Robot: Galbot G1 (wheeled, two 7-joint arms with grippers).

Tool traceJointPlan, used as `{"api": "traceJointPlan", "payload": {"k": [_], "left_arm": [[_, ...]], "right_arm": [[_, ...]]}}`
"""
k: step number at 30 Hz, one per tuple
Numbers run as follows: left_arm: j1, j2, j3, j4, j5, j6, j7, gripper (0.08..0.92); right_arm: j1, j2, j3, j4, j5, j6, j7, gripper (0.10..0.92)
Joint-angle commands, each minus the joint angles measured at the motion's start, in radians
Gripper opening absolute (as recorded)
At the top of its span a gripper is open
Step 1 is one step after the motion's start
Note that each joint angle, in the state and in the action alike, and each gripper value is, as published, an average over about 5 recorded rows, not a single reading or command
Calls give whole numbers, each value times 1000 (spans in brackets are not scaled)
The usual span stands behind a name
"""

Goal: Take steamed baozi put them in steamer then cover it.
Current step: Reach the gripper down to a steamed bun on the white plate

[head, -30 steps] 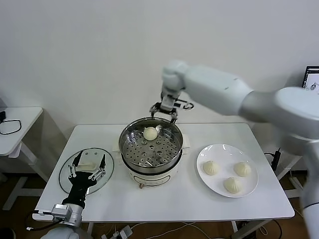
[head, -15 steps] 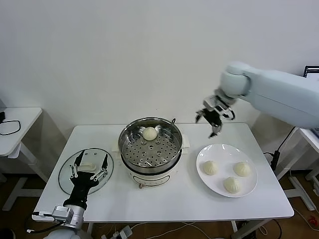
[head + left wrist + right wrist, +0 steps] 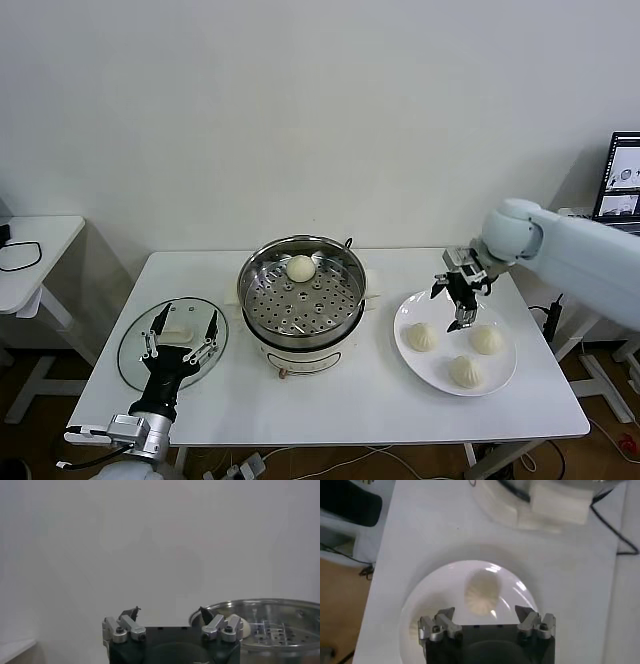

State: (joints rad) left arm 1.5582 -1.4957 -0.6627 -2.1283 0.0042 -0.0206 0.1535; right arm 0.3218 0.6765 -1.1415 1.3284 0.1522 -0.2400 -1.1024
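Note:
The steamer point(image 3: 300, 335) stands mid-table with one steamed baozi point(image 3: 301, 267) on its perforated tray near the back. Three more baozi point(image 3: 422, 336) point(image 3: 486, 339) point(image 3: 466, 371) lie on a white plate point(image 3: 432, 372) to its right. My right gripper point(image 3: 455, 305) hangs open and empty just above the plate's back edge. In the right wrist view one baozi point(image 3: 482, 592) lies on the plate point(image 3: 432, 597) ahead of the open gripper point(image 3: 485, 616). My left gripper point(image 3: 178, 335) rests open over the glass lid point(image 3: 130, 350). From the left wrist, that gripper point(image 3: 167, 614) faces the wall.
The glass lid with its white handle point(image 3: 175, 333) lies flat at the table's left. A small white side table point(image 3: 30, 250) stands farther left and a monitor point(image 3: 622, 175) at the far right. The steamer's white base point(image 3: 520, 505) shows beyond the plate.
My right arm swung from above the steamer's back rim to the right and down over the plate, empty and open throughout. The left arm barely moved.

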Motion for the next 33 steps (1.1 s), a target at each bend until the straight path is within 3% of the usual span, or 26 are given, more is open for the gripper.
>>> {"api": "traceJointPlan", "payload": {"k": [1,33], "left_arm": [[0,0,1,4,3,-2,0,823],[-13,-1,9,27,9,-5,0,823]], "right_arm": [[-165,6,114,-76,-51,-37,42,823],[-256,125,152,-171,-44,-32,153,823]]}}
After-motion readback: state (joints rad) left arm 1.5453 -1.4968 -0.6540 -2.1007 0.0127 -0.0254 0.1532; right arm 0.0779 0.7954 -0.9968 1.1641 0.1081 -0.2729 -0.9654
